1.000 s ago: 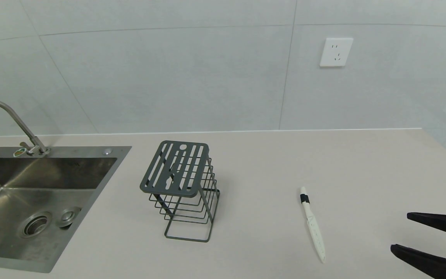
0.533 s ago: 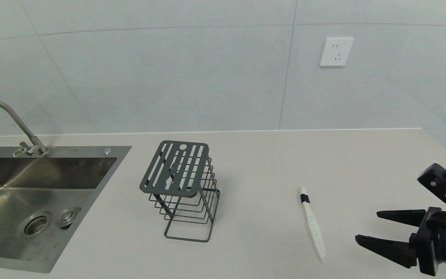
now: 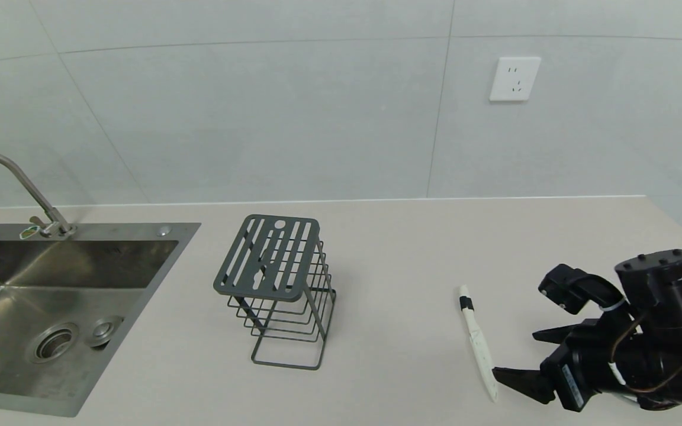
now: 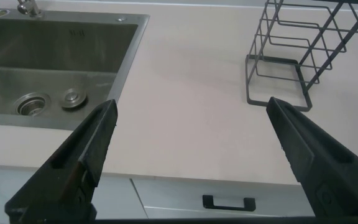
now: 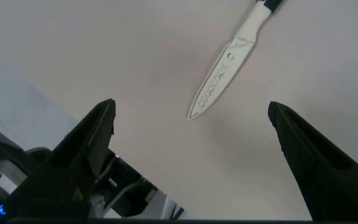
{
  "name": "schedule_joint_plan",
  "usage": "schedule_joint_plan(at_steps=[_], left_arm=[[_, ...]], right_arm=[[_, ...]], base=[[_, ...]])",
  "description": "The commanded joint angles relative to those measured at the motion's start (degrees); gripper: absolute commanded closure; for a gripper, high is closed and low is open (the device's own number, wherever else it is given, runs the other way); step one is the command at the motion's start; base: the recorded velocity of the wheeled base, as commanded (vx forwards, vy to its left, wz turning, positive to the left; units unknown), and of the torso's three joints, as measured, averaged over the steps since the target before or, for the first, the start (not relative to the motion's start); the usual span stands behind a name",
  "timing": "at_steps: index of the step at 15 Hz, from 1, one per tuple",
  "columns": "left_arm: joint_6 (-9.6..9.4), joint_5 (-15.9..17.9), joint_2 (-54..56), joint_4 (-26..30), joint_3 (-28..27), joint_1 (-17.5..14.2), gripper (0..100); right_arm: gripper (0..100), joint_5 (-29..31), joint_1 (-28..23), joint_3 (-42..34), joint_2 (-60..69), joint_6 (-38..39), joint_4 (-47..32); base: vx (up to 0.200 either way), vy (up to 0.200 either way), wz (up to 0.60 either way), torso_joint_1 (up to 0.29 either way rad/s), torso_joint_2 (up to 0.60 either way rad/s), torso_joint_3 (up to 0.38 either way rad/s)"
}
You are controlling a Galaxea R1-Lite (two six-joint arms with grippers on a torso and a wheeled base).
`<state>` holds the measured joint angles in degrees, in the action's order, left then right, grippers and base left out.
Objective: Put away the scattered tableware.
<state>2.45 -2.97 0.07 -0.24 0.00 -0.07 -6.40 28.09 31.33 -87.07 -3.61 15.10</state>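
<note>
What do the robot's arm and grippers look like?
The right arm is matte black, with a thick cylindrical wrist joint that has screws on top. Thin cables with a white tie loop beside it. A small white label sits on the right gripper. It and the left gripper have long, tapered black jaws.

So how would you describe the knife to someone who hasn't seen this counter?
Start at the pale counter and go right of the dark wire rack. The knife lies flat, near the right gripper. It is the one slim white thing, with a black band on its handle.
</note>
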Motion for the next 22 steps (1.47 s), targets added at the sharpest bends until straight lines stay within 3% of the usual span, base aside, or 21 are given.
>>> schedule_joint_plan(at_steps=[1,11,15,22], left_arm=[[0.01,0.0,-0.1,0.0,0.0,0.0,0],[0.01,0.0,-0.1,0.0,0.0,0.0,0],[0.01,0.0,-0.1,0.0,0.0,0.0,0],[0.01,0.0,-0.1,0.0,0.0,0.0,0]], right_arm=[[0,1.7,1.1,2.5,-5.2,-0.1,0.0],[0,15.6,3.5,11.2,-21.0,3.5,1.2],[0,17.5,3.3,15.8,-26.1,5.4,4.1],[0,17.8,3.3,15.7,-27.2,5.4,5.5]], base=[[0.000,0.000,0.00,0.000,0.00,0.000],[0.000,0.000,0.00,0.000,0.00,0.000],[0.000,0.000,0.00,0.000,0.00,0.000],[0.000,0.000,0.00,0.000,0.00,0.000]])
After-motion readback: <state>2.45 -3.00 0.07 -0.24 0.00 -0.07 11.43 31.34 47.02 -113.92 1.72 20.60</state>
